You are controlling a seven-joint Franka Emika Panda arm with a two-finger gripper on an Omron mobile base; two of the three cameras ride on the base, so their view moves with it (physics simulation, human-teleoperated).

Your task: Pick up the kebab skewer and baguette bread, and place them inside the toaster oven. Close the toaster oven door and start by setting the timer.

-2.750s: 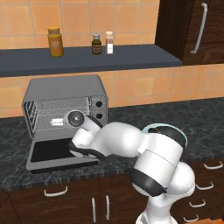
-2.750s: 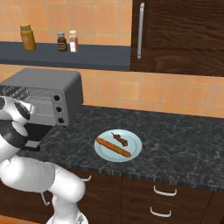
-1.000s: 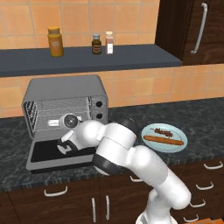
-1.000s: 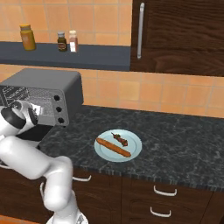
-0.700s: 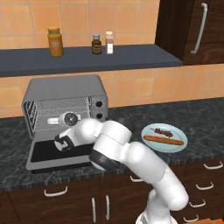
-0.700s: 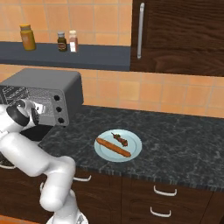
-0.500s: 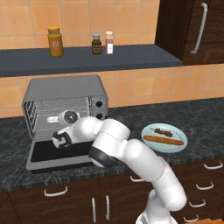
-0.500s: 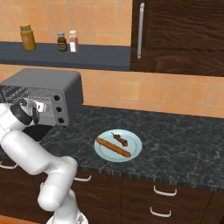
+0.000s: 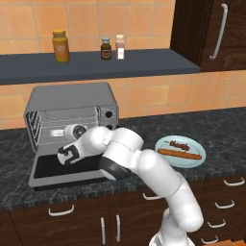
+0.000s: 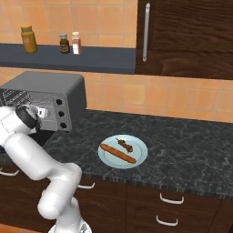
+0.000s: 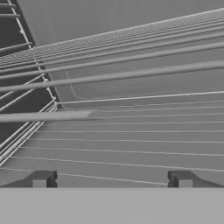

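Note:
The silver toaster oven (image 9: pixel 72 103) stands at the counter's left, and its door (image 9: pixel 53 172) lies folded down flat in front. My gripper (image 9: pixel 67 154) is inside the oven, open and empty. In the hand view my gripper (image 11: pixel 111 179) has its tips wide apart and faces the wire racks (image 11: pixel 131 131) from close up. To the right, a pale blue plate (image 9: pixel 196 150) carries the long orange baguette bread (image 9: pixel 180 153) and the short dark kebab skewer (image 9: pixel 178 143). From the right base view the baguette bread (image 10: pixel 117 153) and kebab skewer (image 10: pixel 124 144) lie side by side.
Dark knobs (image 10: pixel 60 114) sit on the oven's right front panel. A wall shelf (image 9: pixel 96 62) above holds an orange jar (image 9: pixel 60 39) and two small bottles (image 9: pixel 111 48). A dark tall cabinet (image 10: pixel 182 36) stands to the right. Drawers with handles (image 9: pixel 62 210) run below the counter.
My hand has shifted a little left and deeper into the oven, past the lowered door. The plate and its food have not moved.

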